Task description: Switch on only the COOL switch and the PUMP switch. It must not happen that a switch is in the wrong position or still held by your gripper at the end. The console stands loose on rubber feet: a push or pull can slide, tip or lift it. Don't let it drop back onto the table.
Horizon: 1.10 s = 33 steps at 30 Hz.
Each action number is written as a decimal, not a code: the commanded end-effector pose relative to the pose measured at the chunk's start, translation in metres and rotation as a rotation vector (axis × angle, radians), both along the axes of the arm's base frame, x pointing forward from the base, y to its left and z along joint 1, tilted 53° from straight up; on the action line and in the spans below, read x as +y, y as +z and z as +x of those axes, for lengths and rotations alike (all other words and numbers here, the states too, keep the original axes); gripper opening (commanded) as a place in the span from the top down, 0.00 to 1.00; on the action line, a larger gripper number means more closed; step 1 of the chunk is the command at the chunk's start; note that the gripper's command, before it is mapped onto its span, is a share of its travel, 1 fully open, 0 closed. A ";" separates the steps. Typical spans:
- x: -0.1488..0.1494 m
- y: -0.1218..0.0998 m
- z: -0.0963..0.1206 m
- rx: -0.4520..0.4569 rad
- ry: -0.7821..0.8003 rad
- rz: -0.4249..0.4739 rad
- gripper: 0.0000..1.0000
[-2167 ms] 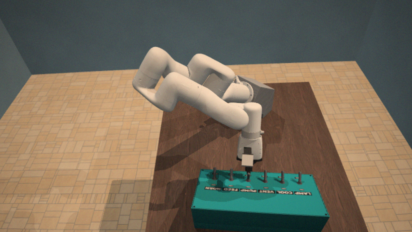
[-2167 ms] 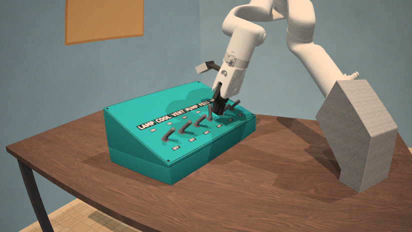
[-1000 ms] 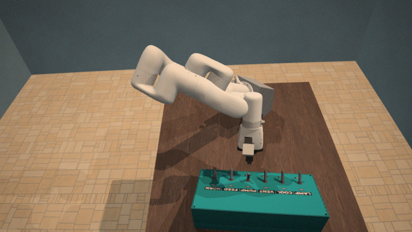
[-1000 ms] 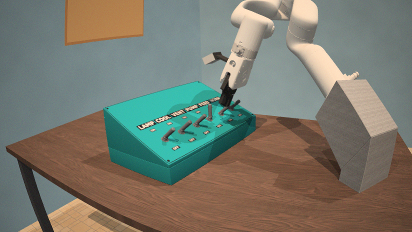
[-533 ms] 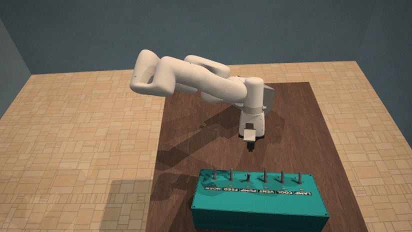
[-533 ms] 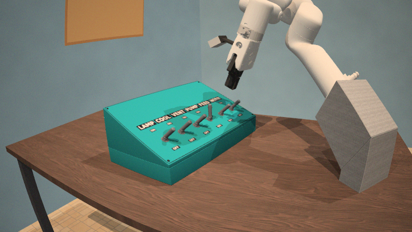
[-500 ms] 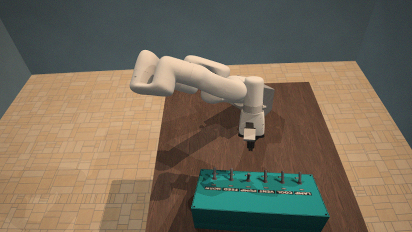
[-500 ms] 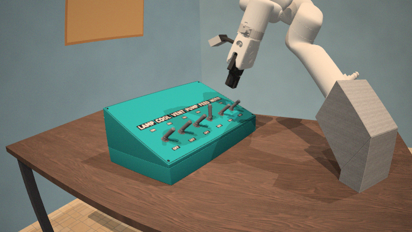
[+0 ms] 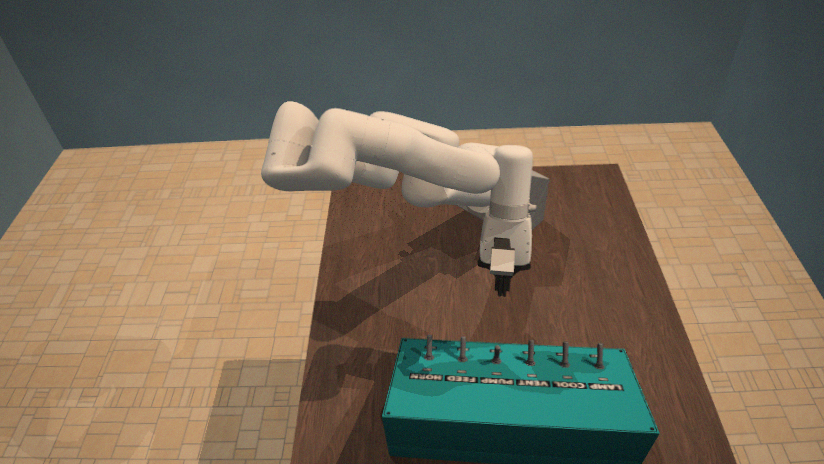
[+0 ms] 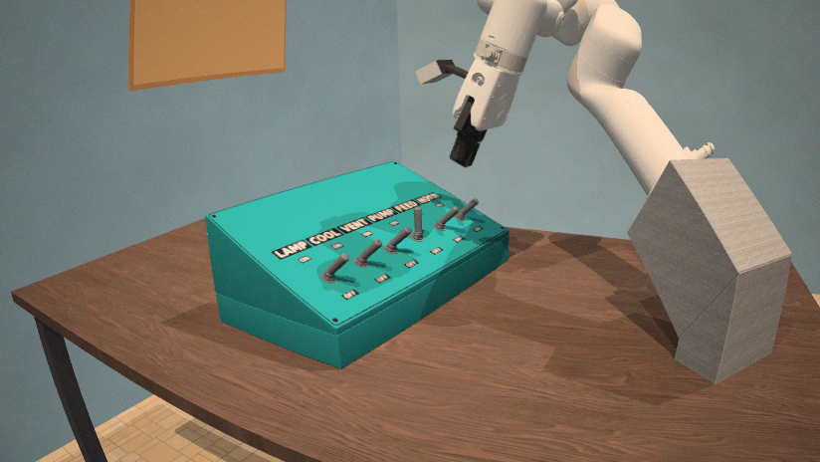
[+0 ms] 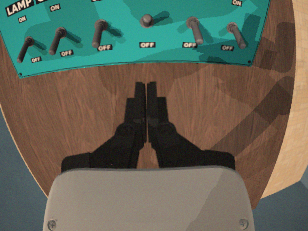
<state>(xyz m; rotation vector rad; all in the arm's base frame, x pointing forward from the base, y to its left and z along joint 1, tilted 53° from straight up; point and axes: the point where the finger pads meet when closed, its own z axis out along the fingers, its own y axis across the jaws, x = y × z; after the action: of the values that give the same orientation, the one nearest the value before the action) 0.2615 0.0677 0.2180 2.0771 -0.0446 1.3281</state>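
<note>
The teal console [image 9: 518, 426] [image 10: 298, 206] [image 11: 120, 8] stands on the wooden table [image 9: 605, 276] [image 10: 459, 372] with six grey levers in a row. The LAMP [image 10: 334, 268], COOL [image 9: 565, 353] [image 10: 367, 253] [image 11: 59, 39], VENT [image 10: 397, 239], FEED [image 10: 446, 218] and HORN [image 10: 467, 208] levers lean toward their OFF marks. The PUMP lever [image 9: 496, 354] [image 10: 417, 222] [image 11: 149, 20] stands more upright, tipped away from OFF. My gripper [image 9: 502, 291] [image 10: 463, 157] [image 11: 146, 95] is shut and empty. It hangs in the air on the OFF side of the panel, in line with PUMP, and touches nothing.
The arm's grey base block [image 9: 539, 187] [image 10: 712, 258] stands at the far end of the table. An orange board [image 10: 206, 40] hangs on the wall behind the console. The console sits near one table end.
</note>
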 end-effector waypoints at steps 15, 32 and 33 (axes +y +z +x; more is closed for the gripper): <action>0.098 -0.084 0.034 0.005 0.012 0.012 1.00; 0.103 -0.090 0.035 0.011 0.010 0.030 1.00; 0.103 -0.090 0.035 0.011 0.010 0.030 1.00</action>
<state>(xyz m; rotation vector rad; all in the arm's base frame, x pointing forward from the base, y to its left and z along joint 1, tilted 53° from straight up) 0.2963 0.1686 0.1276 2.1097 -0.0504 1.3266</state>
